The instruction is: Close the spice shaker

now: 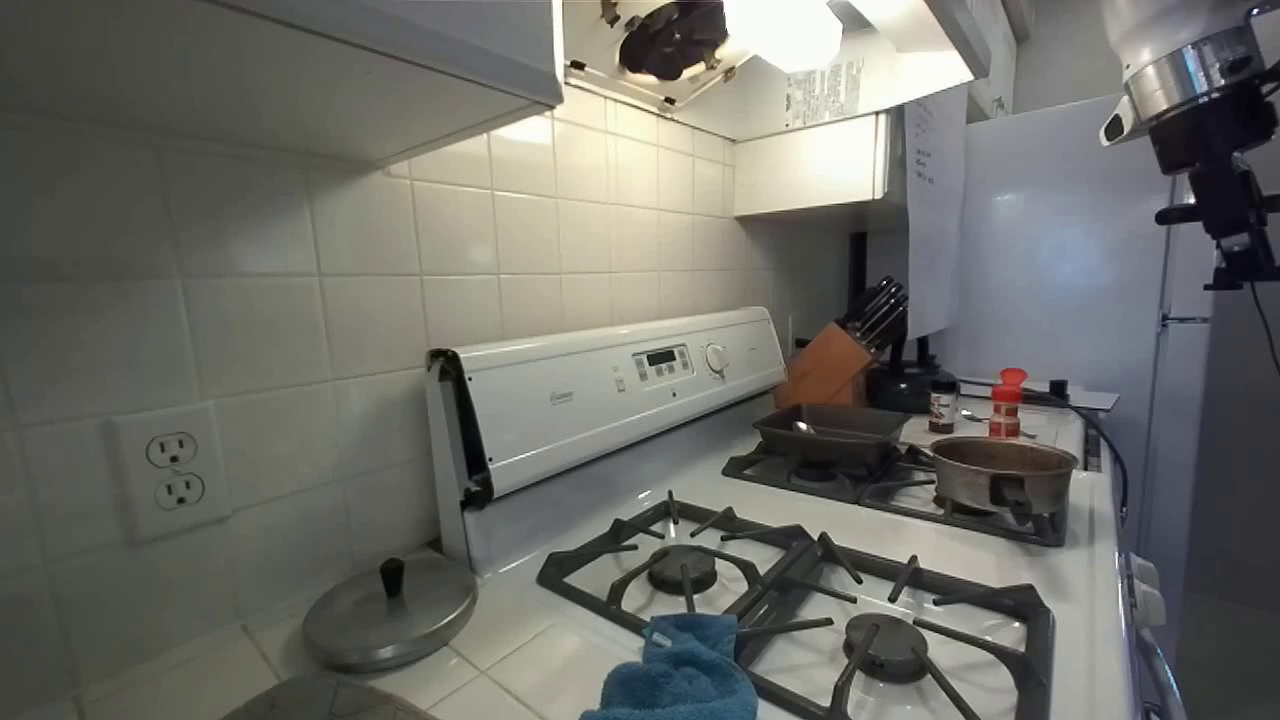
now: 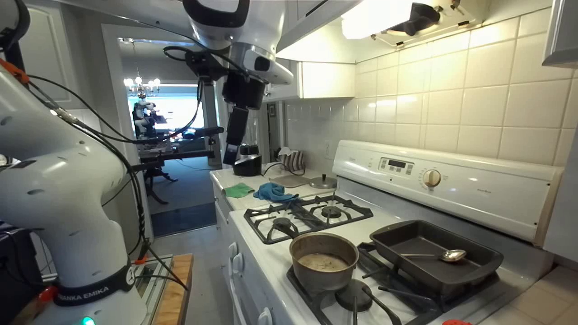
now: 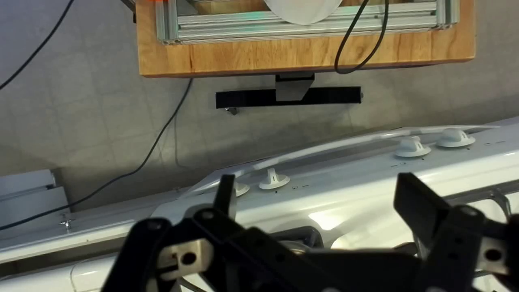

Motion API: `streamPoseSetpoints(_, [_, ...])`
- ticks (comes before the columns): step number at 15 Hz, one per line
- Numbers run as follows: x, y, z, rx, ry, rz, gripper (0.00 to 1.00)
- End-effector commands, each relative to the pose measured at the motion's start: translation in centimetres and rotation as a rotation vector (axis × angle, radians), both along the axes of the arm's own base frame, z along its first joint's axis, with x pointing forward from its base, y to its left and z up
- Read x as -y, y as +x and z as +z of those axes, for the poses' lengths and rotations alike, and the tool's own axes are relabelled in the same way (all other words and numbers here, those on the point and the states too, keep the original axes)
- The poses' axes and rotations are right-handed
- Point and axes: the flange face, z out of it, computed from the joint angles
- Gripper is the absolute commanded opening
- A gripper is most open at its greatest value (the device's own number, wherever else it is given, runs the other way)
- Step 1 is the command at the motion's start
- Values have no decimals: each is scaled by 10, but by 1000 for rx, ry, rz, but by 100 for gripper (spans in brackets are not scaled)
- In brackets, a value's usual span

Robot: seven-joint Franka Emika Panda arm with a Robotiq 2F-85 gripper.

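Observation:
The spice shaker [image 1: 1005,412] is small and upright, with a red top, on the counter beyond the stove in an exterior view. Its red flip lid stands raised above the cap. A bit of red at the bottom edge of an exterior view [image 2: 456,322] appears to be its top; the rest is cut off. My gripper [image 1: 1243,275] is high above and apart from the shaker, also seen in an exterior view [image 2: 230,154]. In the wrist view my gripper [image 3: 314,178] is open with nothing between its fingers. The shaker does not show in the wrist view.
A saucepan [image 2: 323,266] and a dark baking pan [image 2: 433,257] with a spoon stand on the stove near the shaker. A dark spice jar [image 1: 943,405], knife block [image 1: 825,368] and black kettle [image 1: 905,385] are close by. The range hood [image 1: 850,70] hangs above.

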Motion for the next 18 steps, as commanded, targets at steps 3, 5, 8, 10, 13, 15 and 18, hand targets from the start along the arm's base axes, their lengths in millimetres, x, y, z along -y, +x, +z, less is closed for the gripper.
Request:
streamPoseSetpoints(3, [36,7,7,97,-11,-83,100])
streamPoseSetpoints(5, [58,13,11,175,-30,-100,100])
streamPoseSetpoints(8, [96,25,12,298,-74,-70,100])
streamPoseSetpoints(10, [118,33,10,365,-99,-74,100])
streamPoseSetpoints(13, [148,44,0,443,-101,-76,100])
streamPoseSetpoints(15, [143,43,6,437,-86,-102,100])
streamPoseSetpoints(18, [157,49,-7,443,-86,-117,100])
